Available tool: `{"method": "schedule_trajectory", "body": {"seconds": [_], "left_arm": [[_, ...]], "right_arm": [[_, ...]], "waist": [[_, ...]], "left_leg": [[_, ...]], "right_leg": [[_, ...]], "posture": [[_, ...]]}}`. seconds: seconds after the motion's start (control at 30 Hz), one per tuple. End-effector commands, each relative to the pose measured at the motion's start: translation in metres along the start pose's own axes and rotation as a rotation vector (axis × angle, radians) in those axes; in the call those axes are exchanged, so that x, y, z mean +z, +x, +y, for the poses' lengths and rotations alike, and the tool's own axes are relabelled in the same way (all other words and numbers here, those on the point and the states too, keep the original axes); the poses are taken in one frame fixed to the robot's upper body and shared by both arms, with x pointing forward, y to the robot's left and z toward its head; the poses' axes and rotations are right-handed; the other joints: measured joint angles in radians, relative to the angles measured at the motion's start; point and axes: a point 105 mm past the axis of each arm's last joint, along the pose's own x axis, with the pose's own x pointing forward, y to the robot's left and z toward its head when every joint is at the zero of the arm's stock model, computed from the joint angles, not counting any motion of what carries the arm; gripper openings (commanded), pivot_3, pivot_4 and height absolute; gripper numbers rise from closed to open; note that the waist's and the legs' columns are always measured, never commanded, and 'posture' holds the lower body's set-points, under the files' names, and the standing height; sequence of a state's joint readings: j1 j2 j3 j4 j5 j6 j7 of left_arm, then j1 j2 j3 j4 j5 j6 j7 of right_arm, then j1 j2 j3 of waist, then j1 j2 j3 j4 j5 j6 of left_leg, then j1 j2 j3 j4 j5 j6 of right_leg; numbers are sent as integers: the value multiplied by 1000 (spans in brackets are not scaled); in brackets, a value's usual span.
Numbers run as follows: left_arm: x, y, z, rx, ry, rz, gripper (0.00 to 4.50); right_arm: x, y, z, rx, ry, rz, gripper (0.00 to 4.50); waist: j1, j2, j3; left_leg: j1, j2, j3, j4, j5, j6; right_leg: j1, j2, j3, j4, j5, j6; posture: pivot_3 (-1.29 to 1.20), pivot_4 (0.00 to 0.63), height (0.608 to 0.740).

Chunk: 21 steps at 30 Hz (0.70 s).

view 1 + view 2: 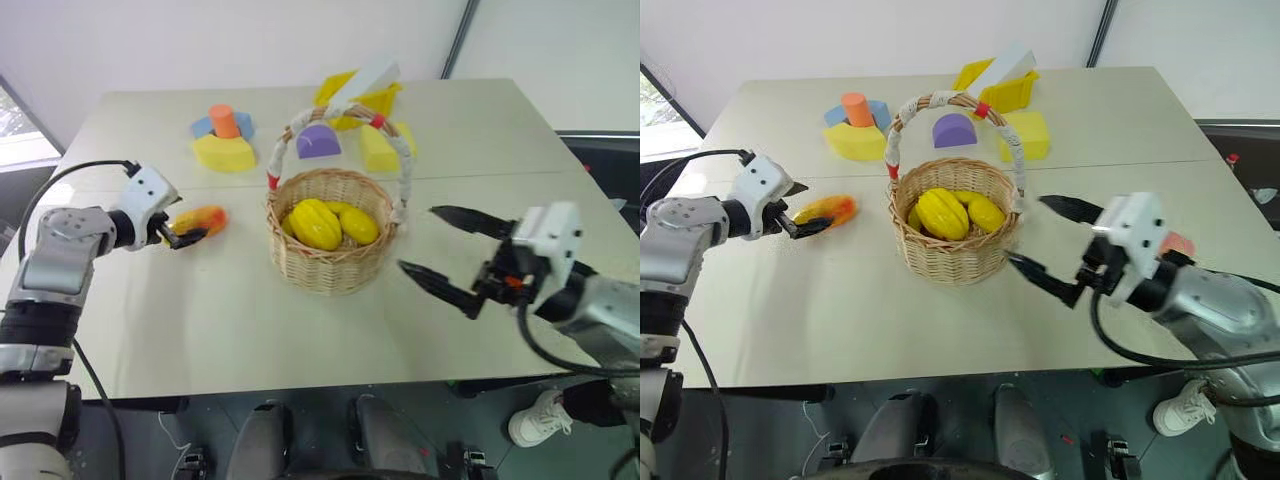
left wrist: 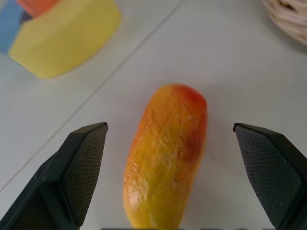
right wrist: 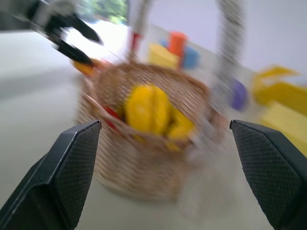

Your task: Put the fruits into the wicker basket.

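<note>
The wicker basket (image 1: 300, 262) stands mid-table with its arched white-wrapped handle (image 1: 404, 165) up. Inside lie a yellow ridged fruit (image 1: 315, 224) and a smooth yellow one (image 1: 359, 226). The orange-red-and-yellow mango (image 2: 165, 158) lies on the table to the left of the basket. My left gripper (image 1: 186, 236) is open, with one finger on each side of the mango's near end. My right gripper (image 1: 418, 238) hangs open and empty just right of the basket, pointing at it. A pink-orange round bit (image 1: 1180, 244), maybe the peach, peeks out behind my right wrist.
Foam blocks stand at the back of the table: a yellow one with an orange cylinder and blue pieces (image 1: 225, 140), a purple half-round (image 1: 318, 142), a yellow block (image 1: 378, 148) and a yellow box (image 1: 360, 92). The table's front edge (image 1: 300, 390) is near.
</note>
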State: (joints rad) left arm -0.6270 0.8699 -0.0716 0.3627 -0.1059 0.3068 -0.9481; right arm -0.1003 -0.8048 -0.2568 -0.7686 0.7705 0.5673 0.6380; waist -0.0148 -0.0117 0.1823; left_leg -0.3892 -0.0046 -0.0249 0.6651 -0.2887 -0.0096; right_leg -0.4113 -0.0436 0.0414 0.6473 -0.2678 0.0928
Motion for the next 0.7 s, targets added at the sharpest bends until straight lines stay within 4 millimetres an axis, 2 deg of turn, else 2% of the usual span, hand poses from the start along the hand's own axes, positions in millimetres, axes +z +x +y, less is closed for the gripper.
{"method": "schedule_trajectory", "body": {"seconds": [0.03, 0.13, 0.4, 0.5, 0.6, 0.63, 0.7], "left_arm": [[1, 1, 11, -24, 96, 63, 4500], [0, 10, 16, -14, 125, 87, 4500], [-6, 28, 12, -46, 107, 94, 4500], [-12, 30, 11, -48, 112, 104, 3682], [-14, 29, 13, -32, 108, 104, 2164], [-15, 28, 15, -18, 113, 108, 1878], [-14, 25, 19, 8, 117, 93, 1815]], "right_arm": [[11, 14, 11, 66, -13, -55, 4483], [11, 19, 16, 95, -10, -63, 4483], [13, 28, 25, 117, -12, -96, 4483], [14, 31, 26, 112, -12, -110, 4500], [15, 33, 28, 115, -10, -116, 4500], [14, 33, 29, 118, -11, -115, 4500], [14, 33, 29, 120, -14, -113, 4500]], "waist": [[4, 0, 0], [6, -1, 0], [1, -3, 1], [-2, -3, 1], [0, -3, 1], [1, -3, 1], [1, -3, 1]], "left_leg": [[0, 0, 0, 0, 0, 0], [-2, -2, -1, 1, 0, 0], [-2, -2, -1, 1, 0, 1], [-2, -1, -1, 1, 0, 1], [-2, -1, -1, 1, 0, 1], [-2, -1, -1, 1, 0, 1], [-2, -1, -1, 2, 0, 1]], "right_leg": [[0, 0, 0, 0, 0, 0], [-1, -1, -1, 0, 0, 0], [-1, -1, -1, 1, 0, 0], [-2, -1, -1, 1, 0, 0], [-2, -1, -1, 2, 0, 0], [-2, -1, -1, 2, 0, 0], [-2, -1, -1, 2, 0, 0]], "posture": [[0, 150, 740], [0, 150, 740], [0, 150, 740], [0, 150, 740], [0, 150, 740], [0, 150, 740], [0, 150, 740]]}}
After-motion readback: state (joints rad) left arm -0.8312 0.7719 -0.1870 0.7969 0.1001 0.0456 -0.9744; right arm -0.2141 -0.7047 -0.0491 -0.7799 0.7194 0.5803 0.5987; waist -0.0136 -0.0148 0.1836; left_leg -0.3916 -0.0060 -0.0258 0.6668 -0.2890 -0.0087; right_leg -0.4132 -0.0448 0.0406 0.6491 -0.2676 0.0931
